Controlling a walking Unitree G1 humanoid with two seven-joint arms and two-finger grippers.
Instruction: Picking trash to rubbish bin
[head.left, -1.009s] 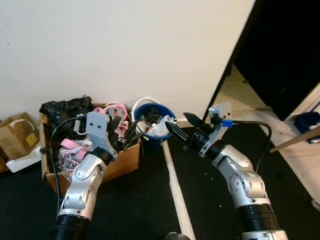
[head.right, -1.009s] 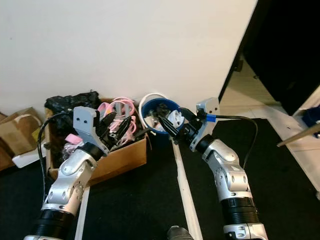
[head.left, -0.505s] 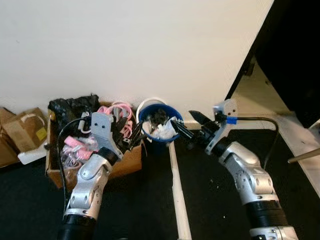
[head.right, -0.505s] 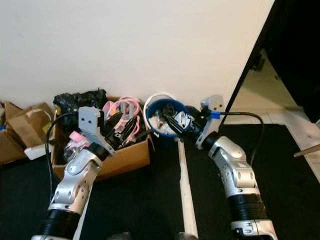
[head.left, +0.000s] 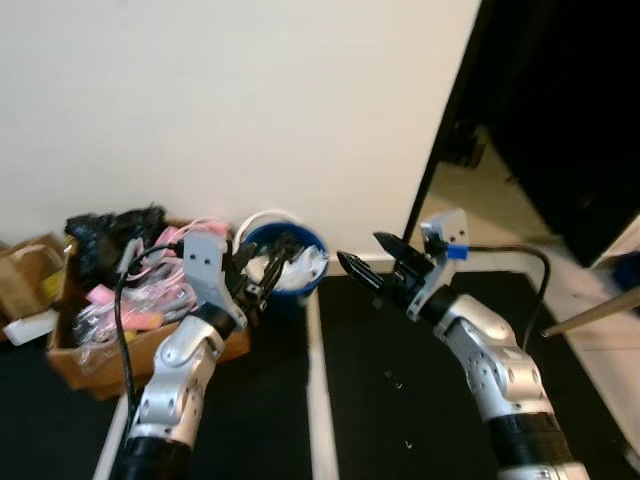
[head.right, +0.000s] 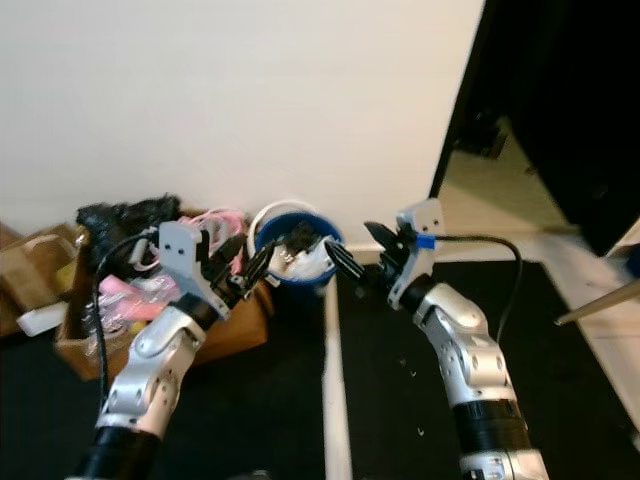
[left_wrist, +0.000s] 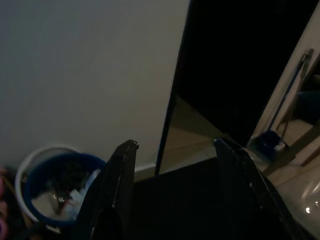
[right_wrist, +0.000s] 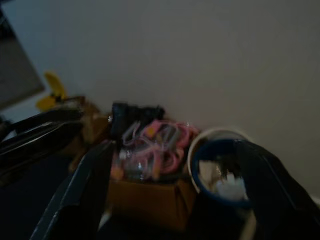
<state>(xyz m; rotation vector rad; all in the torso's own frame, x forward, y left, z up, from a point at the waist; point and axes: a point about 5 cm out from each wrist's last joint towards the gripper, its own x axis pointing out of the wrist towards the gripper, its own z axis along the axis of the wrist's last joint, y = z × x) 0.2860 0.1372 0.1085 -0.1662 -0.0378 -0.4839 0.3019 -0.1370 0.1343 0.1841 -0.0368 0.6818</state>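
A blue rubbish bin (head.left: 306, 292) with a white rim stands on the floor against the white wall. It holds white crumpled paper (head.left: 301, 267) and dark scraps. My left gripper (head.left: 262, 282) is open and empty at the bin's left side, its fingers in front of the rim. My right gripper (head.left: 365, 262) is open and empty just right of the bin, pointing at it. In the left wrist view the open left gripper (left_wrist: 175, 143) has the bin (left_wrist: 30, 192) off to one side. The right wrist view frames the box of pink items between the open fingers (right_wrist: 87, 182), with the bin partly behind the right one.
A cardboard box (head.left: 75, 362) of pink items stands left of the bin, with a black bag (head.left: 100, 222) behind it and a brown paper bag (head.left: 18, 280) further left. A white strip (head.left: 316, 400) crosses the black floor. A dark doorway (head.left: 560, 120) opens at right.
The camera has swung, so bin and box now sit further left in the picture. Both grippers stay open. The right gripper's tips now stand slightly further from the bin rim.
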